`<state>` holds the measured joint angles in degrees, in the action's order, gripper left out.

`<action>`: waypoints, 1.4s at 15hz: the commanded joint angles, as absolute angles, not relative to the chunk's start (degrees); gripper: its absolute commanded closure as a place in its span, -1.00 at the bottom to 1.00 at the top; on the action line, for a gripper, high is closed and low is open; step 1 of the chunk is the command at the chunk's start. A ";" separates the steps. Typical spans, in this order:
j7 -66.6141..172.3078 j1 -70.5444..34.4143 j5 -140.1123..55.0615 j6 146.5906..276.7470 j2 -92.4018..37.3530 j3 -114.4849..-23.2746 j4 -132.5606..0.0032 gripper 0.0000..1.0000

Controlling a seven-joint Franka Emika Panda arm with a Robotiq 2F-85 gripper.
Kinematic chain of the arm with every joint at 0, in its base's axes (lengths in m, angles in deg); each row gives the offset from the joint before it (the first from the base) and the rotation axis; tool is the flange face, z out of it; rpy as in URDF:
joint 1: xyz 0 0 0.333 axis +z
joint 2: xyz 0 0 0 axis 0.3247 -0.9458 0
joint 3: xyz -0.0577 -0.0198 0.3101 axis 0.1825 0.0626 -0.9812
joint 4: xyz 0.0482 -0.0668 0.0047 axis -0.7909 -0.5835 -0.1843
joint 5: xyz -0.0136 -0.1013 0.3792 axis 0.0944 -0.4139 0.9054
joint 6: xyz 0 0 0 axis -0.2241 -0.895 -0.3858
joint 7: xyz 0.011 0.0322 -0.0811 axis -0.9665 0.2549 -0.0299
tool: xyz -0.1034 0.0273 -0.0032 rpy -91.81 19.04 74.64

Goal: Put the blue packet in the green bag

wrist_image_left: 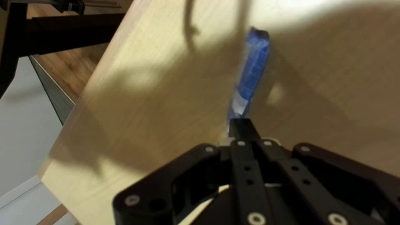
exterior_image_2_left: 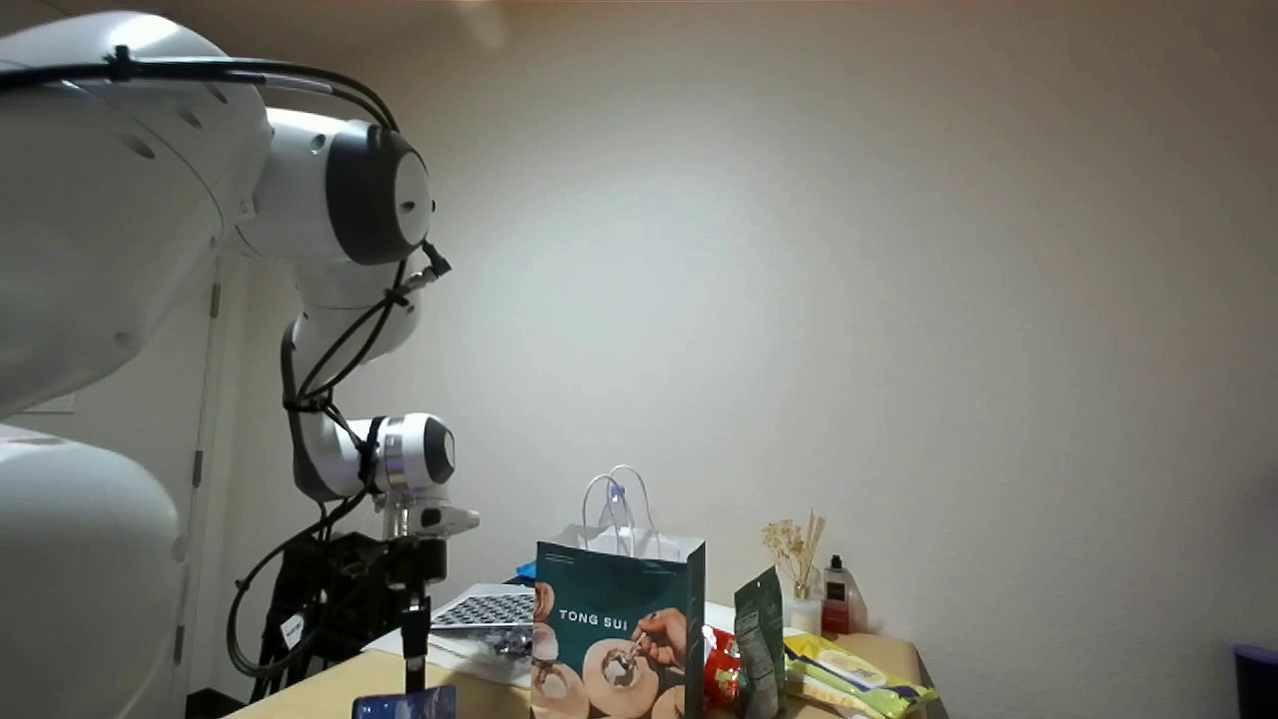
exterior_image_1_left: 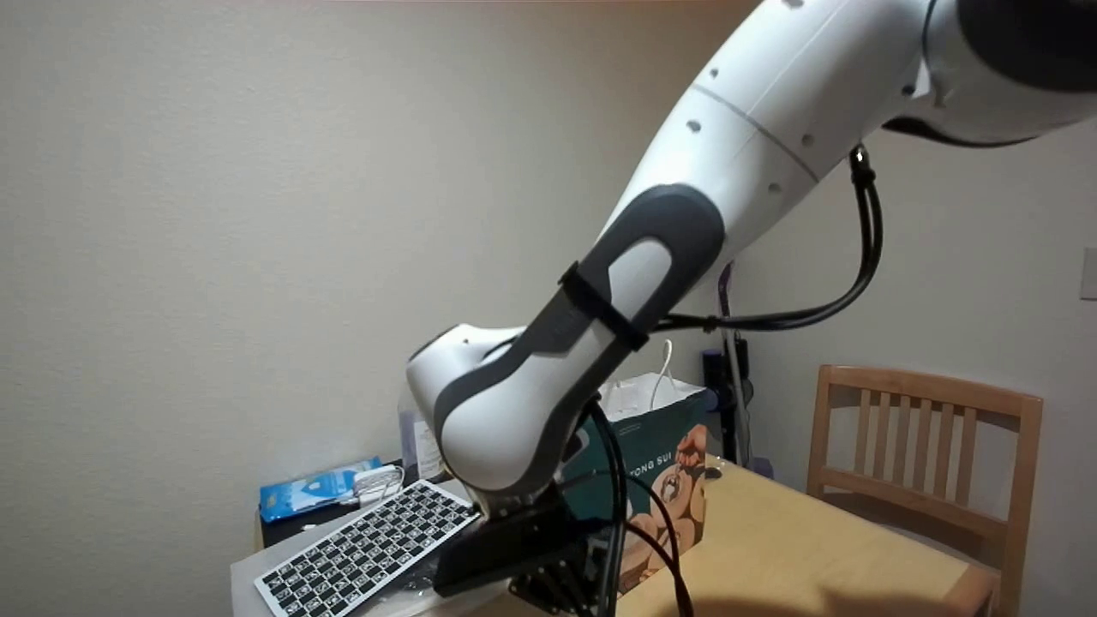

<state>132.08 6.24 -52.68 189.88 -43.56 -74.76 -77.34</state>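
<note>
Packet (exterior_image_2_left: 404, 705) left of bag (exterior_image_2_left: 619, 579), seemingly above table (exterior_image_2_left: 491, 701).

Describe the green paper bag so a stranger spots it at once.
In an exterior view, look along the wooden table, right of the robot arm. There stands the green paper bag; white loop handles and "TONG SUI" lettering distinguish it from the handleless green pouch nearby.

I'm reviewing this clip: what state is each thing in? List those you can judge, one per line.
blue packet: held in the jaws, outside the bag
jaws: shut on the blue packet
bag: upright, mouth open, handles up
checkered board: lying pattern side up
blue-and-white pack: lying flat
green pouch: upright; sealed or open, cannot tell
yellow pack: lying down
black-capped bottle: upright, cap on
chair: upright
</note>
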 commanded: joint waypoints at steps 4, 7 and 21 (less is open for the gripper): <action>143.26 8.07 -58.67 185.10 -34.78 -77.42 -76.94 0.98; 144.87 8.01 -59.06 183.51 -32.40 -78.14 -76.92 0.98; 160.92 9.04 -85.16 164.77 -28.79 -77.88 -61.40 1.00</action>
<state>155.89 9.81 -80.52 169.78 -29.57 -76.57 -64.26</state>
